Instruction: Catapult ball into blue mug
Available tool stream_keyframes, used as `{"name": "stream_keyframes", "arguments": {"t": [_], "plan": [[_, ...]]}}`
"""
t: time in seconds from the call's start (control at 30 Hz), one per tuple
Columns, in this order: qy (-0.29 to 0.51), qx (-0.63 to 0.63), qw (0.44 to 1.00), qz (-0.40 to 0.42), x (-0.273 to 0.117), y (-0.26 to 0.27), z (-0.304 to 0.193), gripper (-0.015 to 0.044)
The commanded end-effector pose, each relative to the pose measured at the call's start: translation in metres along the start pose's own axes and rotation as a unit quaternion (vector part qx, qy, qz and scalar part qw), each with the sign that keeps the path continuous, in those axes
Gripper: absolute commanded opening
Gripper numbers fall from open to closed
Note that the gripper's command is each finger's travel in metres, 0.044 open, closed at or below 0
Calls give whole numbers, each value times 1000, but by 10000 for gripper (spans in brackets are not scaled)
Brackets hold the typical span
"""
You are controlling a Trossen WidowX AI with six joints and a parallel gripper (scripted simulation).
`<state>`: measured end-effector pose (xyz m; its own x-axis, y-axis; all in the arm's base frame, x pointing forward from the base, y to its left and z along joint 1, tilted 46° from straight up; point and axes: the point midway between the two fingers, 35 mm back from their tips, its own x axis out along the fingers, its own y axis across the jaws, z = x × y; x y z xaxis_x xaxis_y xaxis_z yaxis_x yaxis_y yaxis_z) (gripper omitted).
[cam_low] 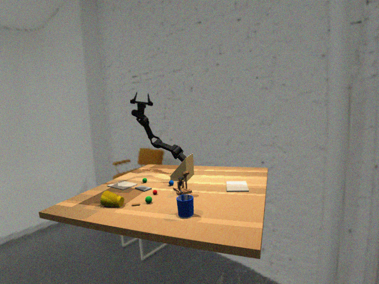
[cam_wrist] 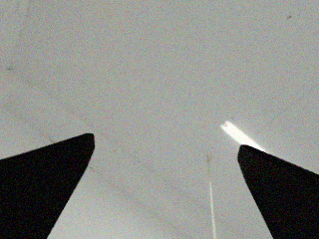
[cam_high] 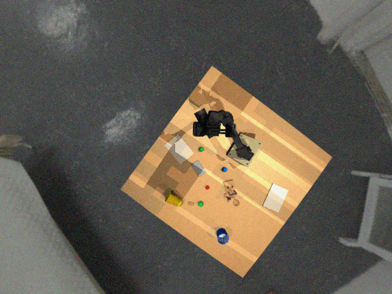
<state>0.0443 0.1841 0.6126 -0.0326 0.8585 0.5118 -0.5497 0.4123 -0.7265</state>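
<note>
Blue and upright, the mug (cam_high: pixel 222 237) (cam_low: pixel 185 207) is standing near the front edge of the desk (cam_high: pixel 240 253) (cam_low: pixel 229 223); the wooden catapult (cam_high: pixel 230 192) (cam_low: pixel 183 191) is sitting between it and the arm (cam_high: pixel 234 137) (cam_low: pixel 148 129). Two green balls, a red ball (cam_high: pixel 207 187) (cam_low: pixel 155 191) and a blue ball (cam_high: pixel 225 169) (cam_low: pixel 170 182) are lying loose nearby; which one is meant for loading, I cannot tell. A hasty descent could be risking a knock to the catapult, spoiling its aim, or a clipped ball rolling off. Poor alignment could be sending the shot wide. High above everything, the jaws are standing spread almost fully, their fingers (cam_low: pixel 149 98) pinching and touching nothing.
</note>
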Motion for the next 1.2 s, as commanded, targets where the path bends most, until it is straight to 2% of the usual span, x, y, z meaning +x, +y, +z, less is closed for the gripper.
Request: {"name": "stream_keyframes", "arguments": {"t": [0.0,0.3,0.57,0.87,1.17], "plan": [[64,49,997,-1,13,5,-50,440],[195,126,973,-9,26,20,-149,440],[313,181,932,-18,19,41,-235,440],[442,229,867,-26,-7,73,-323,440],[561,241,792,-23,-54,105,-398,440]]}}
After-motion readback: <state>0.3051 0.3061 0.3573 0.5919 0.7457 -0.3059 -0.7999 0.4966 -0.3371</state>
